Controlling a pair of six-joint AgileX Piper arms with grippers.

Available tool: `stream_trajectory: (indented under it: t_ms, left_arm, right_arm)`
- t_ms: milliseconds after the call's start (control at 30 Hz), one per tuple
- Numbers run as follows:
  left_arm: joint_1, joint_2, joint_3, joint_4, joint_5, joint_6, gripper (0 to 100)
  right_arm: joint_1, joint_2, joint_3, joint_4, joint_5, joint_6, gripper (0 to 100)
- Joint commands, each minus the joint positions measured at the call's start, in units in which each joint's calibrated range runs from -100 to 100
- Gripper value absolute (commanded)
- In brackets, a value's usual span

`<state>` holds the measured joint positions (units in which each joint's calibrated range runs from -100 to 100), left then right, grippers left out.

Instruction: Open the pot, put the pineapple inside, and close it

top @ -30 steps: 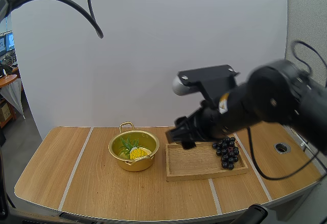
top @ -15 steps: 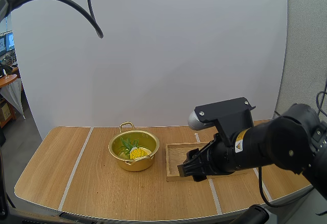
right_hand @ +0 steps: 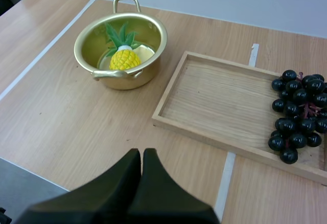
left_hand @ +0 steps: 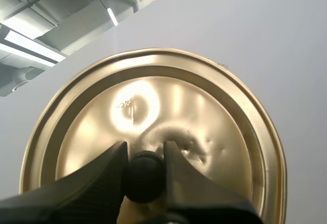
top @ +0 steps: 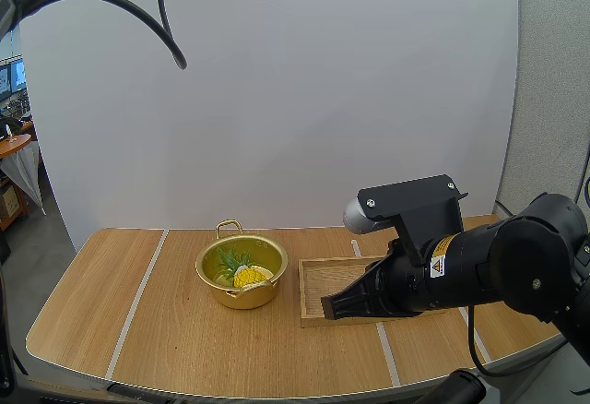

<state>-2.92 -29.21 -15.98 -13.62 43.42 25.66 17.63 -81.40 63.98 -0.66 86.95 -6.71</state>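
The yellow pineapple [right_hand: 124, 58], green leaves fanned out, lies inside the open gold pot [right_hand: 138, 81] on the counter [right_hand: 61, 116]; a pale patch beside it may be only a reflection. The left gripper [left_hand: 145, 158] pinches the black knob [left_hand: 144, 180] of the gold lid [left_hand: 214, 111], high above the counter. The right gripper [right_hand: 142, 156], fingers pressed together, hovers near the wooden tray [right_hand: 219, 101] holding dark grapes [right_hand: 299, 114].
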Motion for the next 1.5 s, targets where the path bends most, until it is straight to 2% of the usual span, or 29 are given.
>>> stream_trajectory:
  t_ms: [0, 233, 833, 1000, 1267, 1467]
  left_arm:
    - [-0.04, -0.39, -0.45, -0.30, -1.73, -0.58, 0]
    - [-0.04, -0.39, -0.45, -0.30, -1.73, -0.58, 0]
    - [-0.04, -0.39, -0.45, -1.77, -1.48, -0.58, 0]
    - [-0.04, -1.13, -0.45, -3.00, 16.65, -5.20, 0]
    - [-0.04, -1.81, -0.45, -3.53, 55.40, -5.53, 0]
    - [-0.04, -0.42, 2.71, -3.87, 56.58, -5.53, 0]
  right_arm:
    - [-0.25, -0.63, 0.09, -0.29, -10.05, -0.33, 0]
    - [-0.25, -0.63, -0.06, -3.38, -17.04, -0.33, 0]
    - [-0.25, -0.63, -0.06, -3.50, -16.43, -0.33, 0]
    - [-0.25, -0.63, -0.06, -3.50, -16.43, -0.33, 0]
    - [-0.25, -0.63, -0.06, -3.50, -16.43, -0.33, 0]
    - [-0.25, -0.63, -0.06, -3.50, -16.43, -0.33, 0]
